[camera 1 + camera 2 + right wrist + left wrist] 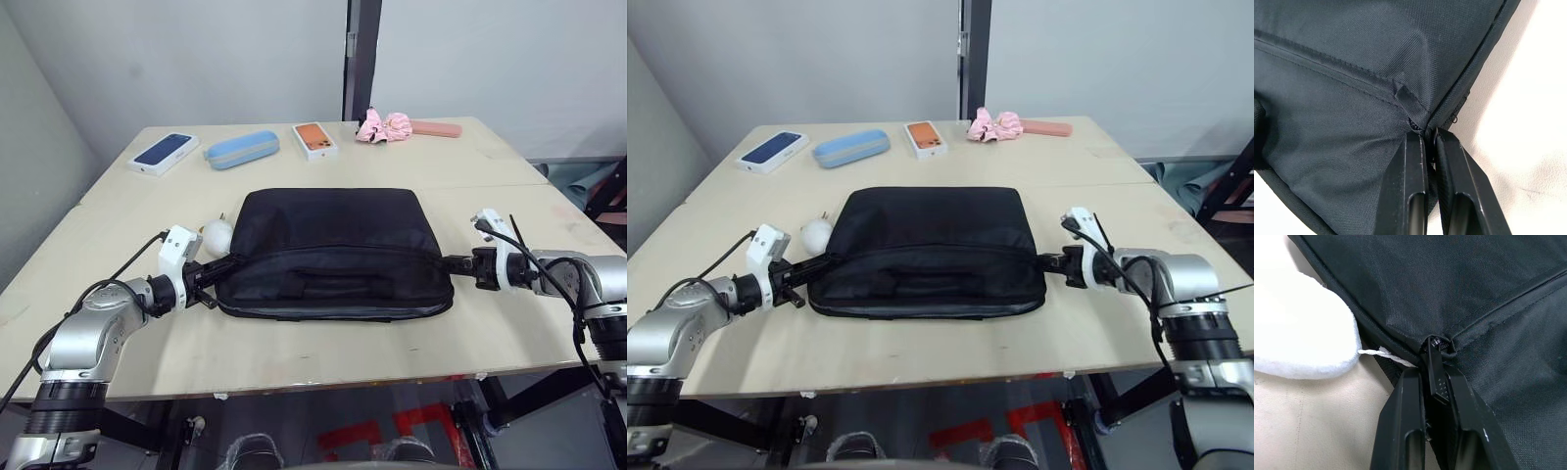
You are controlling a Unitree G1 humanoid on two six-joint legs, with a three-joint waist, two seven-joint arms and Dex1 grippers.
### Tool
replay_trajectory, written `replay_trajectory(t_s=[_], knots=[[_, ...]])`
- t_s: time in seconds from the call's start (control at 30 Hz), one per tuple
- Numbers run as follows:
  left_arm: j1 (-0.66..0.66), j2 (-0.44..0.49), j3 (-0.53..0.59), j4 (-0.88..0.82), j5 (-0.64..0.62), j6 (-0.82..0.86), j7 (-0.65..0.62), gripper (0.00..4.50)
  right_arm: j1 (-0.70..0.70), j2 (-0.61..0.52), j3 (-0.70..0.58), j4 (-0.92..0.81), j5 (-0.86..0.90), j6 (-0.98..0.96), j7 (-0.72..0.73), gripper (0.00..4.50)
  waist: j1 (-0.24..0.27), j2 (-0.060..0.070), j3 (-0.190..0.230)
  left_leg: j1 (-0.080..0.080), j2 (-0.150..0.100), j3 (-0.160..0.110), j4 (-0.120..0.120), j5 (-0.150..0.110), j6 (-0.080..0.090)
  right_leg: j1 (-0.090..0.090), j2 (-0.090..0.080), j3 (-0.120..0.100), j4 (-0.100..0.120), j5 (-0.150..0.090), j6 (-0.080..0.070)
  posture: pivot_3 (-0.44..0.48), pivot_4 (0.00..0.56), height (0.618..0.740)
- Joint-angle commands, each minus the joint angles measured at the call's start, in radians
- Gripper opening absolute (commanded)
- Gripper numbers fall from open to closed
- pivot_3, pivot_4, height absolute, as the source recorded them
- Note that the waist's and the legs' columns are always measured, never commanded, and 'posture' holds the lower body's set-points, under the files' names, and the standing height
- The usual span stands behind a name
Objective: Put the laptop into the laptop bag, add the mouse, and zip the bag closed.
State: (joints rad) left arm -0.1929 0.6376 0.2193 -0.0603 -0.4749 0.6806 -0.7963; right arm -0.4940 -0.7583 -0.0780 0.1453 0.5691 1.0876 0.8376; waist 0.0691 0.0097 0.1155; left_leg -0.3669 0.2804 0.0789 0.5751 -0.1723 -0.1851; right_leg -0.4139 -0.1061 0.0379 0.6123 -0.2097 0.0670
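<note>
On the pale wooden table (323, 343) the black fabric briefcase-style laptop bag (333, 245) lies flat near the front edge, its strap handles along the near side and its zip line running shut from corner to corner. At the bag's 9 o'clock corner the left gripper (1434, 382) has its two black fingers pinched together on the black zipper pull tab (1436, 369), which sits at the end of the zip. At the 3 o'clock corner the right gripper (1430, 139) has its fingers pressed nearly together on the bag's corner fabric, right where the seam ends. Just beside the left gripper, touching the bag's left edge at about 10 o'clock, rests a round puffy white lump (216, 234). Farther back, along the 12 o'clock edge of the table, stand from left to right a white box showing a blue phone (163, 152), a light blue oblong zip case (241, 149), a white box showing an orange phone (314, 140), and a pink fabric scrunchie beside a flat pink oblong case.
</note>
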Motion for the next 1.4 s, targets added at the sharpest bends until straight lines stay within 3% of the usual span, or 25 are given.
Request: replay_trajectory(t_s=[0.03, 0.07, 0.17, 0.4, 0.57, 0.6, 0.7, 0.83, 1.07, 1.4], knots=[[0.017, 0.017, -0.015, -0.031, -0.004, -0.019, -0.028, 0.50, -0.014, 0.003, 0.017, -0.002, -0.026, -0.067, 0.023, 0.00, -0.002, 0.000, 0.000, 0.000, 0.000, 0.000, 0.000, 0.000, 0.000, 0.000, 0.000, 0.000, 0.000, 0.000, 0.000, 0.000, 0.150, 0.740], [0.019, 0.017, -0.014, -0.033, -0.007, -0.019, -0.028, 1.04, -0.013, 0.005, 0.020, 0.001, -0.038, -0.087, 0.023, 0.00, -0.003, 0.000, 0.000, 0.000, 0.000, 0.000, 0.000, 0.000, 0.000, 0.000, 0.000, 0.000, 0.000, 0.000, 0.000, 0.000, 0.150, 0.740], [0.021, 0.018, -0.006, -0.033, -0.011, -0.015, -0.022, 2.06, -0.014, 0.001, 0.032, 0.014, -0.061, -0.117, 0.037, 0.00, -0.003, 0.000, 0.000, 0.000, 0.000, 0.000, 0.000, 0.000, 0.000, 0.000, 0.000, 0.000, 0.000, 0.000, 0.000, 0.000, 0.150, 0.740], [0.055, 0.062, 0.061, -0.042, -0.038, -0.013, -0.048, 4.50, -0.006, -0.059, 0.000, 0.019, -0.045, -0.111, 0.114, 2.54, -0.004, 0.000, 0.000, -0.002, 0.000, 0.000, -0.001, 0.000, 0.001, -0.002, 0.000, 0.000, -0.001, 0.000, 0.000, 0.000, 0.150, 0.740], [0.085, 0.127, 0.136, -0.039, -0.080, -0.015, -0.090, 4.50, 0.001, -0.154, -0.013, -0.005, -0.042, -0.135, 0.201, 4.27, -0.003, 0.000, 0.001, -0.003, 0.000, 0.001, -0.003, 0.000, 0.001, -0.004, 0.000, -0.001, -0.002, 0.000, 0.000, 0.000, 0.150, 0.740], [0.087, 0.184, 0.192, -0.020, -0.104, -0.011, -0.143, 4.50, 0.013, -0.233, -0.014, -0.020, -0.048, -0.199, 0.305, 4.48, 0.000, -0.001, 0.001, -0.003, 0.000, 0.001, -0.004, 0.000, 0.001, -0.004, 0.000, -0.001, -0.003, 0.000, 0.000, 0.000, 0.150, 0.740], [0.084, 0.322, 0.298, 0.046, -0.128, -0.040, -0.262, 4.50, -0.003, -0.369, 0.006, 0.014, -0.123, -0.390, 0.447, 4.48, 0.007, -0.001, 0.007, -0.003, 0.000, 0.001, -0.004, 0.000, 0.002, -0.006, 0.000, -0.001, -0.003, 0.000, 0.000, 0.000, 0.150, 0.740], [0.044, 0.440, 0.306, 0.211, -0.044, -0.193, -0.336, 4.50, -0.060, -0.417, -0.022, 0.045, -0.149, -0.552, 0.516, 4.48, 0.006, -0.001, 0.006, -0.001, 0.000, 0.003, -0.005, -0.001, 0.004, -0.004, 0.000, 0.000, -0.005, 0.000, -0.001, 0.000, 0.150, 0.740], [-0.037, 0.506, 0.288, 0.350, -0.013, -0.366, -0.467, 4.50, -0.148, -0.405, -0.019, 0.157, -0.215, -0.860, 0.588, 4.48, 0.004, -0.001, 0.007, -0.003, 0.000, 0.003, -0.003, -0.001, 0.006, -0.005, 0.000, 0.000, -0.002, -0.001, -0.002, 0.000, 0.150, 0.740], [-0.087, 0.541, 0.272, 0.417, -0.010, -0.282, -0.465, 4.50, -0.242, -0.355, 0.007, 0.235, -0.232, -0.826, 0.582, 4.48, -0.001, -0.002, 0.007, -0.003, 0.000, 0.003, 0.000, -0.001, 0.007, -0.005, 0.000, 0.000, 0.001, -0.001, -0.004, 0.000, 0.150, 0.740]])
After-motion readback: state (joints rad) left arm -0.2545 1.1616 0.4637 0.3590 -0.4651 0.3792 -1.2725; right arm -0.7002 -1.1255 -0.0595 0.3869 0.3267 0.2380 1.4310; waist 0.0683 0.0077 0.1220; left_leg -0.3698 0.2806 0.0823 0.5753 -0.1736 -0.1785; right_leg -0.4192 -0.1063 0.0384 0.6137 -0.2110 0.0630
